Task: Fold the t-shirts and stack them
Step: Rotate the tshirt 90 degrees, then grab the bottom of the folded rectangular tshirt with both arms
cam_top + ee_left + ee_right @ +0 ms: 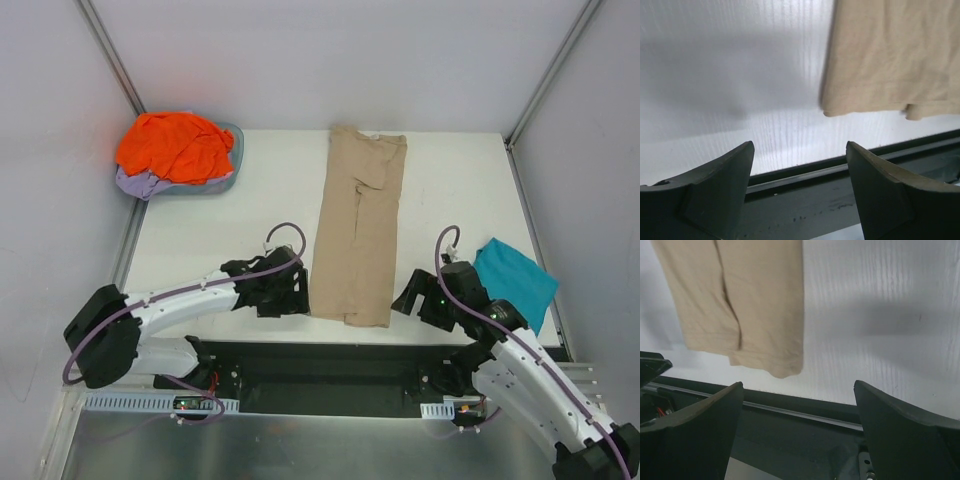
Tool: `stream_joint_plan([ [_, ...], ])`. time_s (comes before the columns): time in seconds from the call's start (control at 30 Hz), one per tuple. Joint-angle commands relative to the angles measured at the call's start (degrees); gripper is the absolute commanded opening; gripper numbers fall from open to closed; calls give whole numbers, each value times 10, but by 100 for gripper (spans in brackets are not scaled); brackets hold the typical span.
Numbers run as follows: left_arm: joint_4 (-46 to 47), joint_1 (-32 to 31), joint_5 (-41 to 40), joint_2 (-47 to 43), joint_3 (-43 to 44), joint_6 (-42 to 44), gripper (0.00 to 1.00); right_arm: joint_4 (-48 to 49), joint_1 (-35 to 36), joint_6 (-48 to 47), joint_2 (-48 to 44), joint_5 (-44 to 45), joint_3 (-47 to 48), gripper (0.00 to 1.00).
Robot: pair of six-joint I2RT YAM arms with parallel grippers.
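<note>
Left gripper (298, 290) and right gripper (406, 300), jaws apart and empty, flank the near hem of the tan t-shirt (355, 230)
Folded to a long strip, it runs from the near edge of the table (240, 220) straight toward the far edge; each gripper sits just beside a near corner, equally close, so the next fold likely carries that end forward

Long shirt (355, 230) mid table (220, 230), left gripper (300, 290) and right gripper (406, 299) flanking its near end; heaped shirts (175, 148) in basin (238, 140) far-left; lone shirt (515, 280) near-right.
</note>
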Motion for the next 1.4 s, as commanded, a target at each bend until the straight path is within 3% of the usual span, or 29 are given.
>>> stream_joint_plan([
  [0.0, 21, 20, 31, 63, 30, 8, 71, 44, 19, 52, 22, 8, -15, 96],
  [0.27, 75, 43, 96, 123, 32, 9, 59, 79, 58, 44, 124, 20, 2, 95],
  [0.47, 83, 43, 116, 158, 36, 10, 27, 113, 91, 47, 204, 19, 14, 92],
  [0.6, 84, 43, 128, 173, 32, 9, 0, 103, 105, 45, 247, 28, 28, 79],
  [0.63, 86, 43, 130, 175, 30, 9, 0, 104, 108, 45, 253, 29, 30, 72],
  [0.8, 88, 42, 119, 170, 17, 2, 0, 106, 117, 63, 290, 42, 29, 56],
  [0.83, 88, 42, 119, 168, 17, 2, 0, 111, 120, 65, 294, 40, 29, 47],
  [1.03, 88, 43, 116, 157, 11, -2, 0, 104, 141, 81, 306, 38, 26, 22],
  [1.23, 88, 32, 125, 135, -11, -5, 0, 113, 163, 95, 303, 29, 9, 4],
  [1.37, 87, 13, 120, 91, -53, -32, 0, 101, 204, 123, 271, 35, -8, 1],
])
